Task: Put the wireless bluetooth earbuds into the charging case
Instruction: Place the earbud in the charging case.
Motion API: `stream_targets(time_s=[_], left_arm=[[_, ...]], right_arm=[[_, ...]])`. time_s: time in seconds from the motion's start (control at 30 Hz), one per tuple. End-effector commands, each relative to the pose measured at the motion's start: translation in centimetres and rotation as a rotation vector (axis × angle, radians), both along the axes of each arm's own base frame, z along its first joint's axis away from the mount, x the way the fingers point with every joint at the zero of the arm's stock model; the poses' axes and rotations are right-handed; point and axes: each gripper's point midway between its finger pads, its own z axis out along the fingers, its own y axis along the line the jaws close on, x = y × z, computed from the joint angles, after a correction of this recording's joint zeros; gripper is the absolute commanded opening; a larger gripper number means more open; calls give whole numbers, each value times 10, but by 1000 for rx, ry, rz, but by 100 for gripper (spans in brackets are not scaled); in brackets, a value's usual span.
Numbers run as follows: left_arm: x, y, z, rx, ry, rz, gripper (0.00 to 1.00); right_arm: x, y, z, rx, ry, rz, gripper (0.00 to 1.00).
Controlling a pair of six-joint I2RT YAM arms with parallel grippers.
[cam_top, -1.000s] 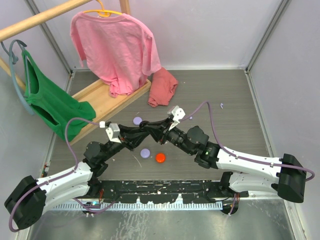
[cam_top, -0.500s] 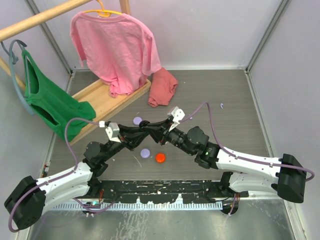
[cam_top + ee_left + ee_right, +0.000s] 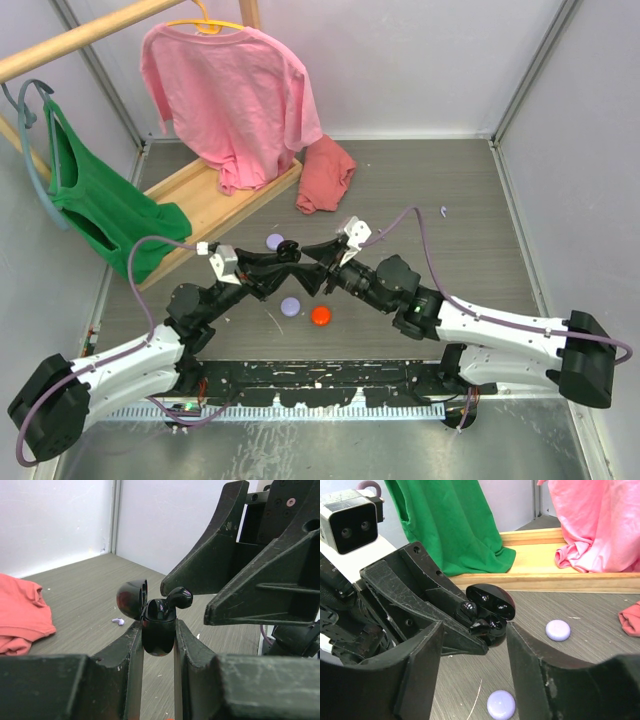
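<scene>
Two black earbuds poke up from the open charging case (image 3: 159, 637). The left gripper (image 3: 159, 626) clenches the case above mid-table, and the right gripper (image 3: 475, 630) hangs released, jaws spread either side without touching. Below, two lavender pucks (image 3: 291, 306) and an orange-red puck (image 3: 320, 316) lie on the grey table (image 3: 470, 200), which runs widest toward the right wall (image 3: 580, 150).

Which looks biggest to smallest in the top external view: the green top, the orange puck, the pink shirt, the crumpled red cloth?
Largest first: pink shirt, green top, crumpled red cloth, orange puck.
</scene>
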Motion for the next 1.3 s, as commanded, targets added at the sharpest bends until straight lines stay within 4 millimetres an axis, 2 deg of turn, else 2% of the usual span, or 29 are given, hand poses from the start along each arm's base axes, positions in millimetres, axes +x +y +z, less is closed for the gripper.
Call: stream_targets(time_s=[0.0, 0.2, 0.33, 0.53, 0.77, 1.03, 1.27], left_arm=[[-3, 5, 28, -54, -88, 16, 1], [0, 4, 16, -9, -77, 25, 1], [0, 3, 13, 5, -77, 24, 1], [-1, 3, 13, 8, -83, 21, 1], [-2, 4, 15, 3, -87, 19, 1], [-5, 6, 20, -11, -98, 15, 1], [-8, 6, 21, -9, -100, 2, 0]], right_arm=[[-1, -15, 34, 58, -34, -40, 62], [9, -33, 51, 58, -28, -136, 75], [15, -33, 54, 39, -10, -163, 82], [23, -22, 43, -6, 13, -183, 85], [29, -23, 27, -57, 24, -211, 86], [34, -35, 10, -118, 23, -265, 87], [38, -51, 3, -145, 6, -322, 90]])
